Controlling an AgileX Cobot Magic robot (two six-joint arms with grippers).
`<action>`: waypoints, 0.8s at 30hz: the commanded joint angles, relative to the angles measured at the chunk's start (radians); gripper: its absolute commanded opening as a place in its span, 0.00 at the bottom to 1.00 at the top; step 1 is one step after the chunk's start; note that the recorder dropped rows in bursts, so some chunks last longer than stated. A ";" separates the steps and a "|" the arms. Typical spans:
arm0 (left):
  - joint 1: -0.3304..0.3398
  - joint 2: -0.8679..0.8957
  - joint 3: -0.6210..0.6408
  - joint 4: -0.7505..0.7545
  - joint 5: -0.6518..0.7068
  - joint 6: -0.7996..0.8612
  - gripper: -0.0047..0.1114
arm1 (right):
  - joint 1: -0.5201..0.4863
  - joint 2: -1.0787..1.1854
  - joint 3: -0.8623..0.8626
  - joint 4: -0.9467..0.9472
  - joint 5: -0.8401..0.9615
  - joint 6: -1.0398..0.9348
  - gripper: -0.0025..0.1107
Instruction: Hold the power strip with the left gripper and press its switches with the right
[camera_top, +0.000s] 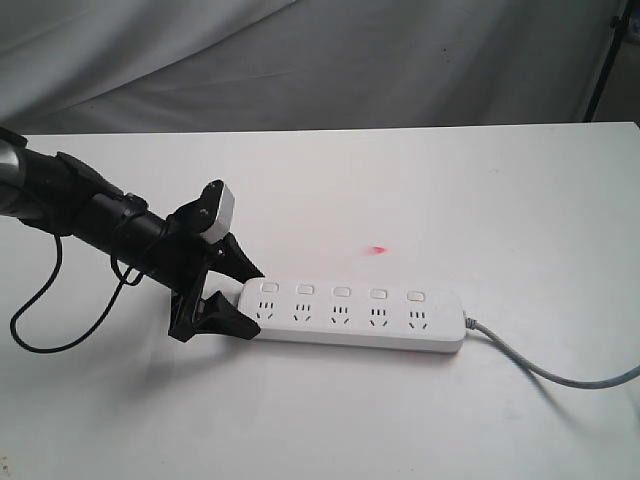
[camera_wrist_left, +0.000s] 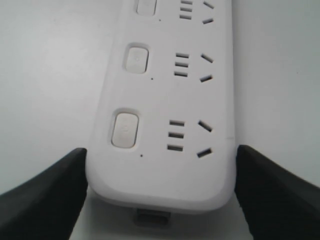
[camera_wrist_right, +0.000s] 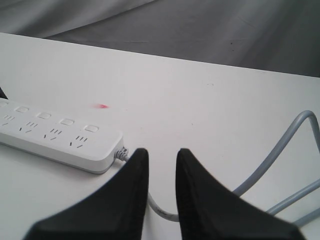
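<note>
Here the left gripper (camera_top: 256, 303) is clamped on the cordless end of the power strip (camera_top: 355, 312), with one black finger (camera_wrist_left: 45, 195) against each long side. The white bar runs straight out ahead of it across the white table (camera_top: 420, 180), the nearest switch (camera_wrist_left: 124, 130) lying just beyond the fingertips. The right gripper (camera_wrist_right: 162, 151) holds nothing, its fingers a narrow gap apart; the strip's corded end lies well ahead and to the left of its tips, and the grey cord (camera_wrist_right: 280, 150) passes under them.
</note>
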 joint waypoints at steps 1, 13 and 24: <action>-0.004 -0.003 -0.003 -0.007 -0.023 0.002 0.07 | 0.002 -0.003 0.003 0.007 -0.002 0.002 0.19; -0.004 -0.003 -0.003 -0.007 -0.031 0.002 0.07 | 0.002 -0.003 0.003 0.007 -0.002 0.002 0.19; -0.004 -0.003 -0.003 -0.016 -0.023 -0.050 0.60 | 0.002 -0.003 0.003 0.007 -0.002 0.002 0.19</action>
